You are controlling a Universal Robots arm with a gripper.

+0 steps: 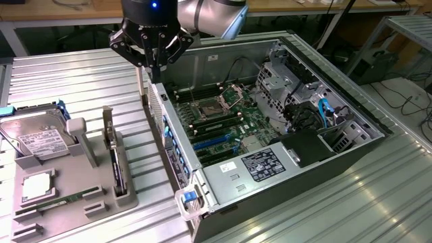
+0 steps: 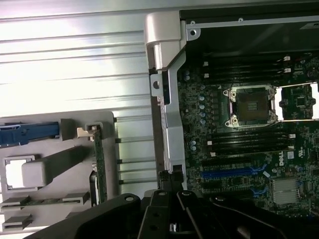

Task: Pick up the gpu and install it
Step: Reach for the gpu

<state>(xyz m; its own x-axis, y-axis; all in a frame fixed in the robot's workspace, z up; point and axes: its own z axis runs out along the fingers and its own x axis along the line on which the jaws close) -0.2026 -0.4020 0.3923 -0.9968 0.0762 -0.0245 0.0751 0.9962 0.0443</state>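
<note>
Beside the open sheet-metal case (image 1: 270,215), on the exterior view's left, the gpu (image 1: 117,169), a thin green card with a silvery bracket, stands on edge in a grey moulded holder (image 1: 94,178) on the ribbed metal bench (image 1: 74,81). Over the case's rear wall hovers the gripper (image 1: 157,75), its black fingers pressed together and empty.

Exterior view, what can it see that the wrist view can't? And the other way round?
Exterior view: the whole gripper hanging by the edge of the computer case, the hard drive with its white label, the labelled power supply and the blue cables.
Wrist view: the gripper's dark links seen from close behind, and the board looked at from straight above.
Both: the gpu standing in the gray holder, the green memory stick, the processor socket and the blue slots.
</note>
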